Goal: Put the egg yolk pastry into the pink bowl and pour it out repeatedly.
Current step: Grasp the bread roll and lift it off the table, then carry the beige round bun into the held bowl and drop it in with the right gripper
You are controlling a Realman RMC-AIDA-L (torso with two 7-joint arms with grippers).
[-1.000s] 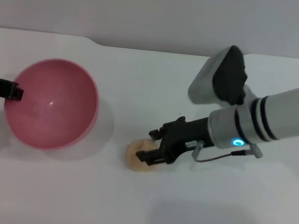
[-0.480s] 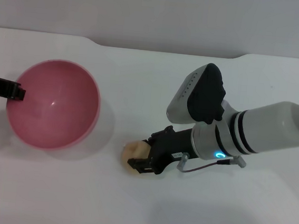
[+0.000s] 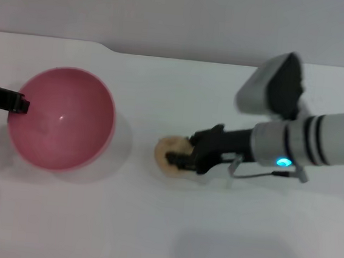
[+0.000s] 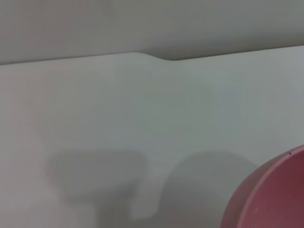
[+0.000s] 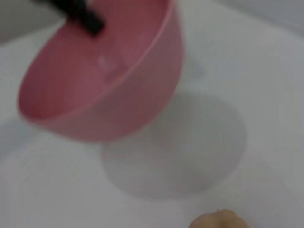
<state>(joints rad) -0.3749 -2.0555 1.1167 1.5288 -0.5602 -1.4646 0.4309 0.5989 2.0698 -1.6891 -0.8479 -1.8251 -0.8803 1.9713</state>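
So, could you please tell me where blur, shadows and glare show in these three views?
Head view: the right gripper and its arm look motion-smeared beside the egg yolk pastry; a small glare spot sits inside the pink bowl, held at its rim by the left gripper. Left wrist view: soft shadows on the table. Right wrist view: everything is soft, with the bowl's shadow beneath it.

Pink bowl (image 3: 63, 118) at table's (image 3: 149, 236) left; egg yolk pastry (image 3: 171, 153) to its right, apart.
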